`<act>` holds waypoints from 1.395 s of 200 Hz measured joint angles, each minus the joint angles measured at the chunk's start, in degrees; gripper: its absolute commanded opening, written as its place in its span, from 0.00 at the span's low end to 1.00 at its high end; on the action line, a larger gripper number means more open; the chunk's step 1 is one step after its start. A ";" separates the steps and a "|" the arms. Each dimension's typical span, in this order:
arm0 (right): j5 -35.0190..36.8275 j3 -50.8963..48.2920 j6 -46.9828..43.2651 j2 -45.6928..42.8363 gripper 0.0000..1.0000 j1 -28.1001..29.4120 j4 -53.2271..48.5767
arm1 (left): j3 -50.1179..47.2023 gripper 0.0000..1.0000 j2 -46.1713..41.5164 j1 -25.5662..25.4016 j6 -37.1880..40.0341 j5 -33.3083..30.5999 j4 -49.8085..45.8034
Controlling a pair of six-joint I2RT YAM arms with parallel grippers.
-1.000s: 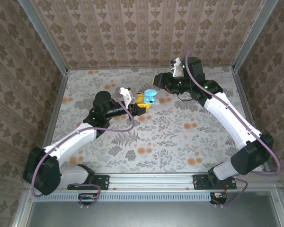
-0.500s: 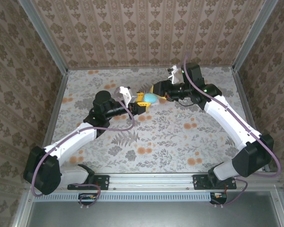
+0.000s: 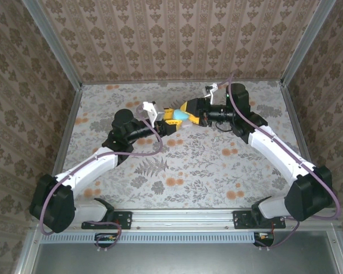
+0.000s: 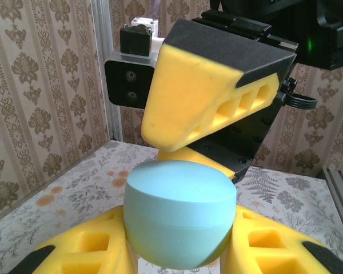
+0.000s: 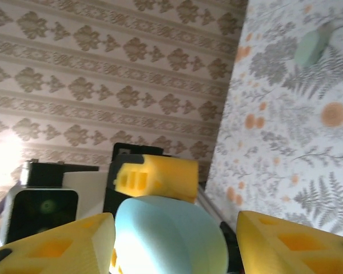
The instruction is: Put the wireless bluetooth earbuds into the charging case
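Left wrist view: left gripper (image 4: 180,242) clamps the teal charging case (image 4: 180,214) aloft; directly opposite, right gripper (image 5: 171,240) straddles it, jaws wide. A likely earbud (image 5: 311,45) lies on the table (image 5: 297,171), well apart.

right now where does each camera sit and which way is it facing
top external: above and behind the bases, looking down on the table; both arms, left gripper and right gripper meet at the teal case.
left wrist: on the left arm, looking past its yellow fingers, gripping the case, at the right gripper.
right wrist: on the right arm, rolled sideways, its fingers flanking the case.
shared: all see the case.
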 measured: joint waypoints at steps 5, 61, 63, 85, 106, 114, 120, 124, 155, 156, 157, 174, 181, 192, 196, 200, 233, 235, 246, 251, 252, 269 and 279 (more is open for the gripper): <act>-0.87 -0.28 1.07 0.39 0.59 0.00 1.77 | 0.00 0.28 0.11 0.00 -0.39 -0.04 0.48; -5.62 -2.54 8.61 2.67 0.49 -0.11 12.02 | -0.02 0.28 1.22 0.22 -3.21 -0.68 3.43; -5.68 -2.54 8.55 2.67 0.48 -0.11 12.20 | -0.02 0.28 1.22 0.24 -3.21 -0.68 3.45; -5.81 -2.69 9.46 2.67 0.37 -0.28 13.66 | -0.02 0.28 1.22 0.44 -3.61 -0.63 4.52; -5.88 -3.02 10.54 2.67 0.28 -0.61 14.80 | -0.02 0.31 1.22 0.55 -3.61 -0.66 4.48; -5.86 -3.17 10.62 2.67 0.25 -0.63 15.10 | -0.02 0.32 1.22 0.55 -3.56 -0.68 4.28; -5.86 -3.30 10.64 2.67 0.24 -0.66 15.28 | -0.02 0.34 1.22 0.55 -3.54 -0.66 4.15; -5.86 -3.37 10.69 2.67 0.24 -0.66 15.30 | -0.02 0.35 1.22 0.55 -3.48 -0.68 4.02; -4.68 -4.76 10.27 2.60 0.22 -0.83 15.61 | 0.00 0.62 1.22 0.55 -2.34 -0.96 1.46; -4.63 -4.81 10.25 2.60 0.22 -0.83 15.61 | 0.00 0.63 1.22 0.55 -2.23 -1.01 1.40; -4.52 -4.85 10.23 2.58 0.22 -0.83 15.61 | 0.00 0.64 1.22 0.52 -1.86 -1.11 1.29; -1.40 -6.45 8.61 2.16 0.21 -1.22 15.19 | 0.00 0.72 1.22 0.81 -1.31 -1.81 0.07; 0.28 -7.10 7.26 1.86 0.21 -1.40 14.73 | 0.00 0.74 1.20 0.83 -1.03 -2.45 -0.57; 3.93 -8.52 5.35 1.14 0.21 -1.62 13.81 | -0.09 0.76 1.05 1.01 -0.39 -3.76 -1.73; 5.49 -9.16 4.66 0.81 0.21 -1.64 13.68 | -0.22 0.77 0.98 1.09 -0.37 -4.20 -2.01; 6.88 -9.92 4.20 0.61 0.21 -1.64 13.77 | -0.48 0.78 0.74 1.16 -0.26 -4.79 -2.27; 16.22 -14.47 2.27 4.61 0.21 -1.64 14.38 | -4.20 0.81 -3.69 2.89 0.07 -8.98 -5.01; 16.39 -14.51 2.25 5.01 0.21 -1.64 14.38 | -4.31 0.82 -3.96 3.04 0.09 -9.11 -5.18; 18.12 -14.58 2.05 9.55 0.21 -1.64 14.53 | -4.72 0.82 -5.49 3.91 0.09 -10.01 -6.45; 18.67 -14.56 1.88 11.50 0.22 -1.64 14.64 | -4.72 0.82 -6.16 4.37 0.09 -10.43 -7.21; 18.75 -14.56 1.86 11.82 0.22 -1.64 14.64 | -4.72 0.82 -6.25 4.44 0.09 -10.49 -7.30; 19.96 -14.23 1.16 18.80 0.22 -1.36 14.32 | -4.72 0.82 -8.22 5.95 0.04 -11.82 -9.68; 20.48 -13.29 0.66 22.58 0.22 -1.05 13.60 | -4.61 0.81 -9.14 6.88 -0.35 -12.61 -11.41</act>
